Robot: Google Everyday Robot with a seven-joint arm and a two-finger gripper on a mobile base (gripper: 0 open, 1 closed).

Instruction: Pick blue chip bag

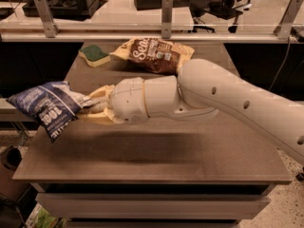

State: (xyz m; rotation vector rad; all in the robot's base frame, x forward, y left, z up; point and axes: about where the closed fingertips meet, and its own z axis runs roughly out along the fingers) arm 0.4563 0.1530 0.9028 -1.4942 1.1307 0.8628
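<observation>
Blue chip bag (45, 106) — clamped between the tan fingers of the gripper (85, 107), held in the air just past the left edge of the table (190, 151), label panel tilted. Far end of the table: brown chip bag (154, 55), green-and-yellow sponge (94, 54) beside it — both well apart from the gripper.

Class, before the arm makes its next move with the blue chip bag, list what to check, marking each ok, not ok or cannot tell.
1. Gripper shut on the blue chip bag: ok.
2. Right bag taken: ok; the brown chip bag lies at the table's far side.
3. Bag off the table: ok, it hangs past the left edge.
4. Sponge clear of the arm: ok, it sits at the far left.
5. Grip firm enough to carry: cannot tell; only the bag's right end is pinched.
</observation>
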